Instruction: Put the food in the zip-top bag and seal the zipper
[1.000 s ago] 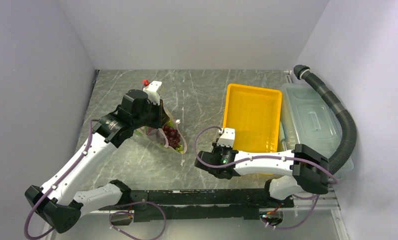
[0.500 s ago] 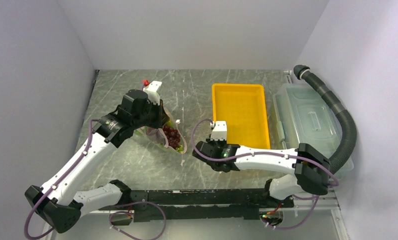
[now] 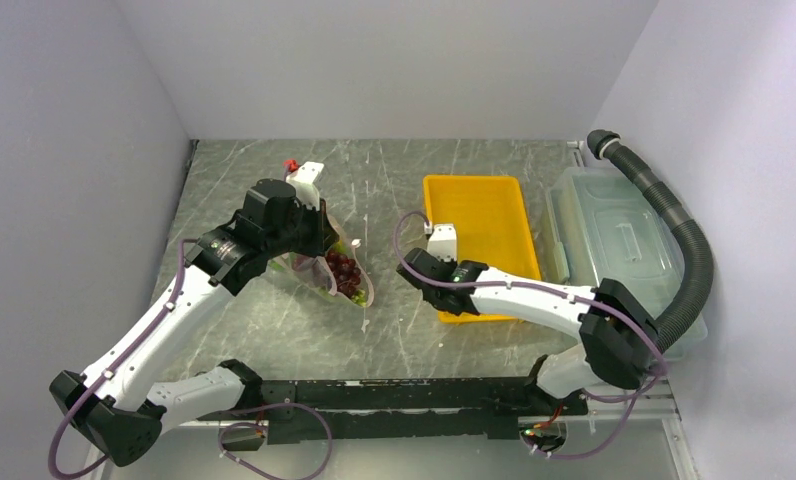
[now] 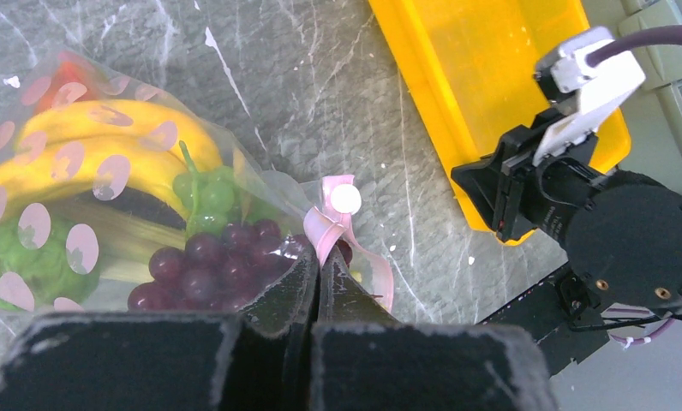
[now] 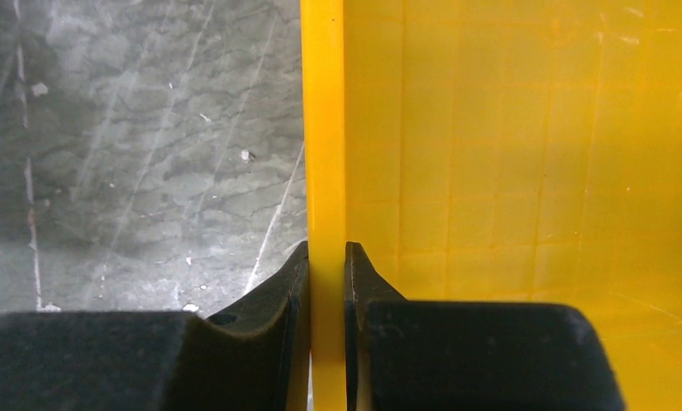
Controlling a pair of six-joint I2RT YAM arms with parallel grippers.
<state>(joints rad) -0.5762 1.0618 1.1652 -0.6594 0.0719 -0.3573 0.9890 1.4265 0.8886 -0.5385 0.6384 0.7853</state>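
Observation:
The zip-top bag (image 3: pixel 336 272) lies left of centre, with the food inside it: purple grapes (image 4: pixel 209 265), green grapes (image 4: pixel 202 193), yellow bananas (image 4: pixel 89 141) and a green leafy piece (image 4: pixel 16 261). Its pink zipper (image 4: pixel 342 224) curls up at the mouth, part of the mouth still gaping. My left gripper (image 4: pixel 316 261) is shut on the zipper strip beside the grapes. My right gripper (image 5: pixel 326 253) is shut on the left rim (image 5: pixel 323 128) of the yellow tray (image 3: pixel 479 215), one finger outside the wall and one inside. In the top view, the right gripper (image 3: pixel 434 268) sits at the tray's near-left corner.
A large translucent lidded bin (image 3: pixel 614 250) stands at the right edge, close beside the tray. A black corrugated hose (image 3: pixel 679 230) arcs over it. The tray holds nothing that I can see. Bare marble table (image 3: pixel 394 190) lies between bag and tray.
My right gripper has pulled the yellow tray leftward, away from the bin, and swung it straighter while moving farther from the arm bases. The left arm and the bag have stayed still.

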